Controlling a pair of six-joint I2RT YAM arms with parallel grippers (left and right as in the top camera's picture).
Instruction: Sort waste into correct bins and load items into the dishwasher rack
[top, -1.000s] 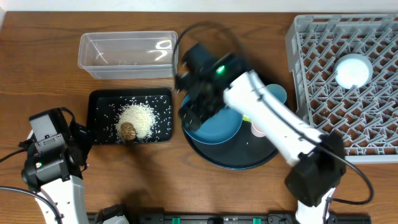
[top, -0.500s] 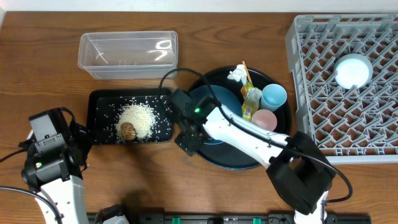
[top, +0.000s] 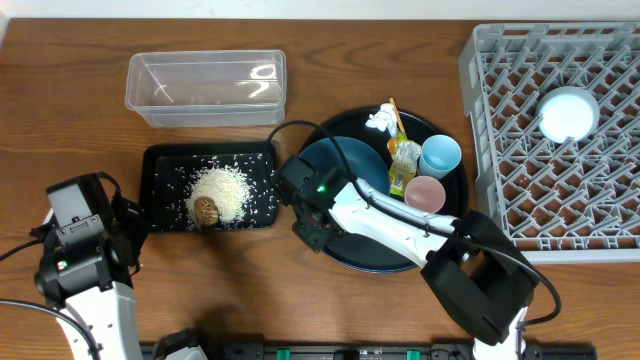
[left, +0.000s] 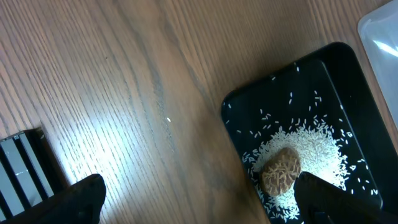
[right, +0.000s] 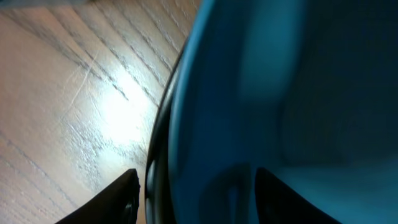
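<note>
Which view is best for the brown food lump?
Left wrist: the brown food lump is close and textured, at the edge of the rice pile in the black tray. Overhead shows the lump small. Right wrist misses it.

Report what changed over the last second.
The right gripper swung from above the dark blue plate down to its left rim, jaws astride it; grip not yet clear. The left gripper stayed open and still; rice, pink cup, white bowl unmoved.
</note>
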